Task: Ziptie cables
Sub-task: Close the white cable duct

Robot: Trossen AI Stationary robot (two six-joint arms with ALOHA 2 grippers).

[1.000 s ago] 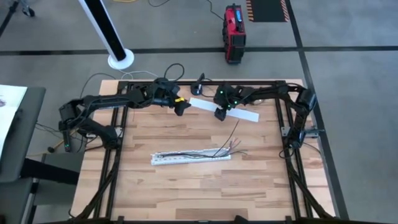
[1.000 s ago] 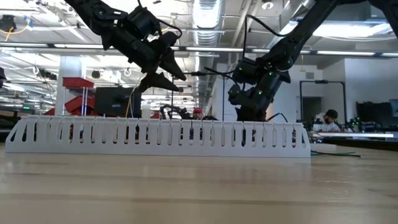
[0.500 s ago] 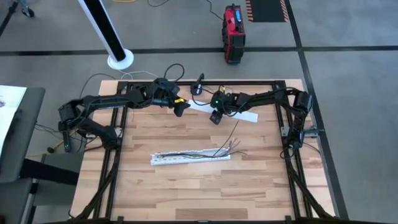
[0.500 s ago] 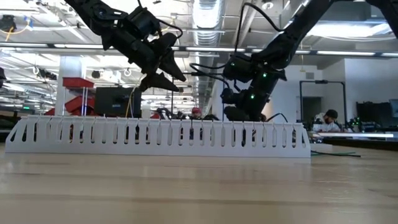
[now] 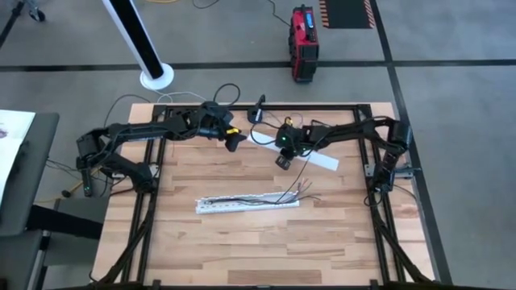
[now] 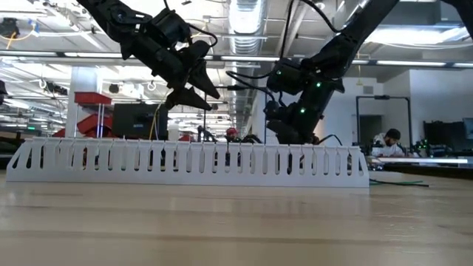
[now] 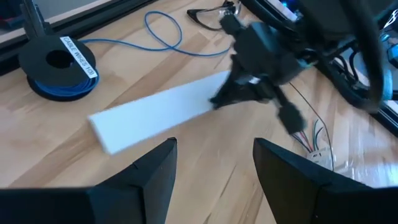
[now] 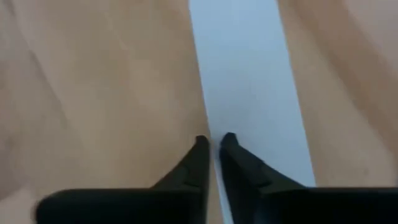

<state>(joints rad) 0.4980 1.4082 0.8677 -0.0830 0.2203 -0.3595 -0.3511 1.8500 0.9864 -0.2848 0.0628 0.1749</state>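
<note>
Thin grey and dark cables [image 5: 295, 190] look light and floppy, so we judge the gathered middle the best hold; our right gripper [image 8: 212, 146] sits nearly pinched over a white strip [image 8: 249, 81], our left gripper [image 7: 214, 168] spread wide.

Worktop [image 5: 242, 234] is light wood planks in a black frame, sitting on a grey concrete floor [image 5: 451, 40] with dark tape lines. Red toolbox-looking case [image 5: 304, 32] past the far edge, and a white pole on a round base [image 5: 156, 77] off the far left corner. Behind it all: open ceiling with ducting [image 6: 247, 18], strip lights, red shelving [image 6: 92, 111].
</note>
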